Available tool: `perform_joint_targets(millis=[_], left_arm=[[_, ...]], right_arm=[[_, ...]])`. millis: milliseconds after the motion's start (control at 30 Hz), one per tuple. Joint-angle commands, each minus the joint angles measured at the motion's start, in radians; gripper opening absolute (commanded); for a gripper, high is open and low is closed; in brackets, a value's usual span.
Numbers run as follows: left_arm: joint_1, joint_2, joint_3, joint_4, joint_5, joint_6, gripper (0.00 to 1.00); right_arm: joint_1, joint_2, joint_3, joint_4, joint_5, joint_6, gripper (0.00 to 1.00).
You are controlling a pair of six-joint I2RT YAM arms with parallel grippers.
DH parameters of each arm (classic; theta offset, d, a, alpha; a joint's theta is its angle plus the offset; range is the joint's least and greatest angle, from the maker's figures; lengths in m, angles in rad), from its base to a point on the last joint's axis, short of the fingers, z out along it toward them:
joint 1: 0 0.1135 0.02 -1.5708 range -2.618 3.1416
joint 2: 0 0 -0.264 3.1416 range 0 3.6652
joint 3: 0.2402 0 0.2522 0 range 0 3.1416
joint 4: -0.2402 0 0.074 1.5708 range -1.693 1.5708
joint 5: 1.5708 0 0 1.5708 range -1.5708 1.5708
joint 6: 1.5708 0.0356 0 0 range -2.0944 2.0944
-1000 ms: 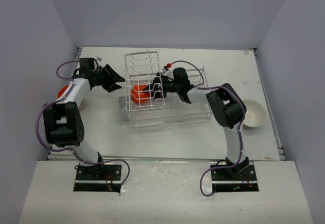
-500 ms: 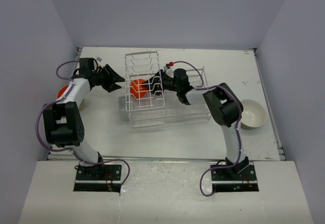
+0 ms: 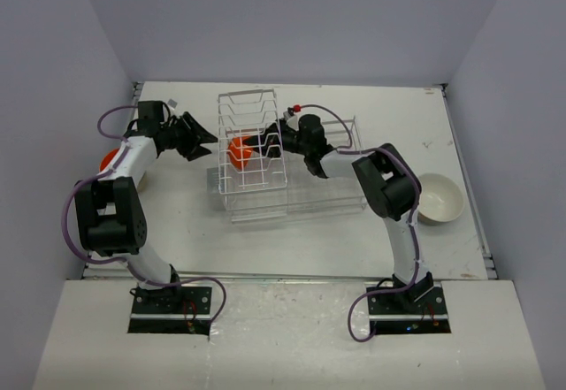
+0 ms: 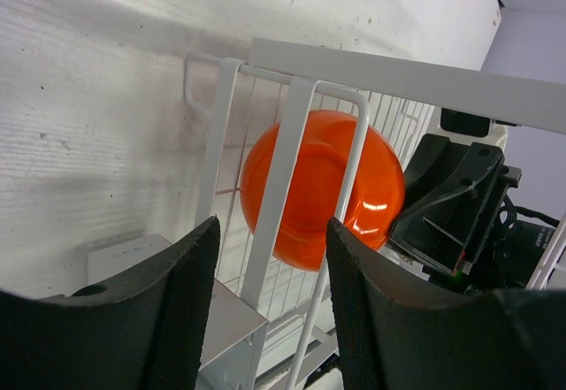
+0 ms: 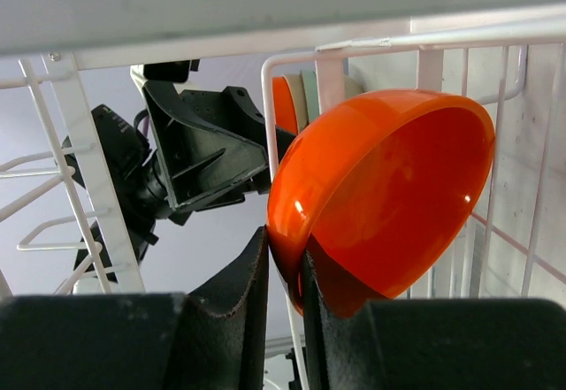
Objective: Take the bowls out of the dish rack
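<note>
**Now pinched by its rim: an orange bowl inside the rack**

From the top camera, the dish rack (image 3: 301,209) sits mid-frame, its tall plate slots at the left end. A small orange bowl (image 3: 240,151) stands on edge among those slots. The right gripper (image 3: 263,147) reaches it from the right. The left gripper (image 3: 202,147) hovers just outside the rack's left end. A cream bowl (image 3: 439,198) lies on the table at the right edge, well apart from the rack.

In the left wrist view, the left gripper (image 4: 265,310) has its jaws spread wide with nothing between them. Beyond the white wires the orange bowl (image 4: 323,187) fills the centre of the frame.

In the right wrist view, the right gripper (image 5: 285,293) has narrowed onto the near rim of the orange bowl (image 5: 389,195), one finger on either side of the wall. Other bowl rims (image 5: 301,98), orange, pale green and cream, show behind it at upper centre.

The bowl looks rigid, light and glossy, so probably slippery. A rim pinch is the natural hold, though the bowl may swing about it and knock the wires on the way out.
</note>
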Motion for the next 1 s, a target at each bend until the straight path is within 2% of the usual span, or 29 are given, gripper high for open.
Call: perform_joint_targets(millis=[0,200,300,400,533,767,967], left_arm=[[0.011,-0.009,-0.001,0.028,0.036,0.022,0.53],[0.011,-0.019,-0.018,0.048,0.039,0.005,0.53],[0.011,-0.016,-0.01,0.052,0.045,-0.005,0.53],[0.013,-0.021,-0.01,0.063,0.047,-0.019,0.53],[0.014,-0.025,-0.014,0.066,0.05,-0.025,0.53],[0.016,-0.036,-0.021,0.097,0.053,-0.031,0.54],[0.016,-0.042,-0.049,0.106,0.064,-0.024,0.54]], right_arm=[[0.008,0.029,-0.015,-0.072,-0.002,0.022,0.0],[0.008,-0.012,-0.13,0.124,-0.006,0.055,0.0],[0.006,-0.028,-0.181,0.317,-0.032,0.095,0.0],[0.003,-0.035,-0.205,0.437,-0.069,0.134,0.0],[-0.012,-0.074,-0.265,0.538,-0.077,0.172,0.0],[-0.063,-0.212,-0.374,0.487,-0.123,0.131,0.0],[-0.122,-0.311,-0.439,0.439,-0.246,0.074,0.0]])
